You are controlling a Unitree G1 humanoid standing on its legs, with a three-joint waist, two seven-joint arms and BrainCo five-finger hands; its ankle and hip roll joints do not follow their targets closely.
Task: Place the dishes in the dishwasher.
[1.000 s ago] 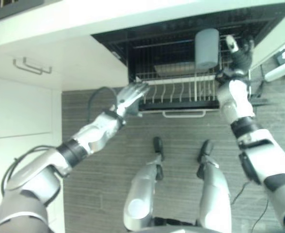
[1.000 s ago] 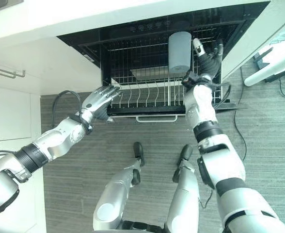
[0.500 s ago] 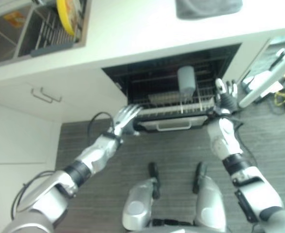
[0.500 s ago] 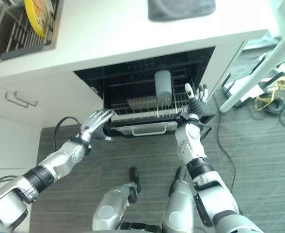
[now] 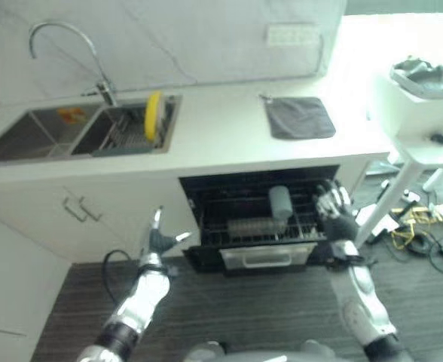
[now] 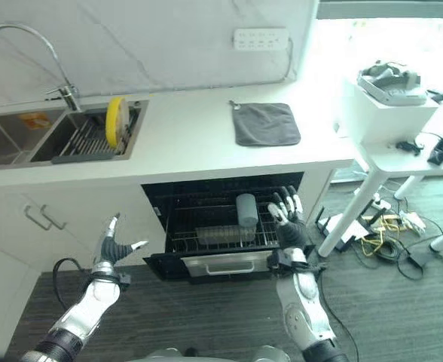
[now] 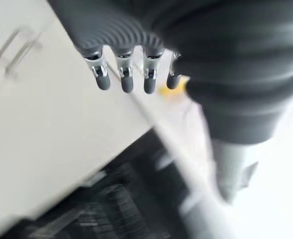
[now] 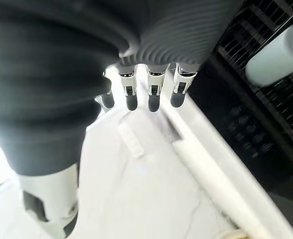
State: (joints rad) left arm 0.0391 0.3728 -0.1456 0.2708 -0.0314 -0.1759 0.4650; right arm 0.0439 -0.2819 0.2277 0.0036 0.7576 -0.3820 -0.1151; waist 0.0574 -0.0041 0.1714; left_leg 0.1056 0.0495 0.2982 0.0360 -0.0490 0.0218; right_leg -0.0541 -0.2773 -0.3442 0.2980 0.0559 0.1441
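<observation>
Step in hand: between loads. The dishwasher (image 6: 229, 226) under the table (image 6: 199, 147) stands open, its rack (image 5: 263, 226) pulled partway out with a grey cup (image 6: 246, 210) standing toward its right side. Both hands carry nothing.

Left hand (image 6: 110, 249): raised in front of the white cabinet (image 5: 93, 215) left of the dishwasher, fingers straight and spread, thumb out, holding nothing.
Right hand (image 6: 287, 219): upright just at the rack's right end, fingers straight, empty, not touching the cup as far as I can tell.

Remaining dish: 1 yellow plate (image 6: 115, 121) on edge in the sink rack (image 5: 120, 136), near the table's left end, well apart from both hands.

Next move, my judgement: reach the left hand up over the table's front edge to the sink and pinch the plate's rim.

Views: the eye views give the sink, the plate and a grey cloth (image 6: 265, 123) on the table. The right wrist view shows the cup close; the left wrist view gives a yellow blur, likely the plate.
</observation>
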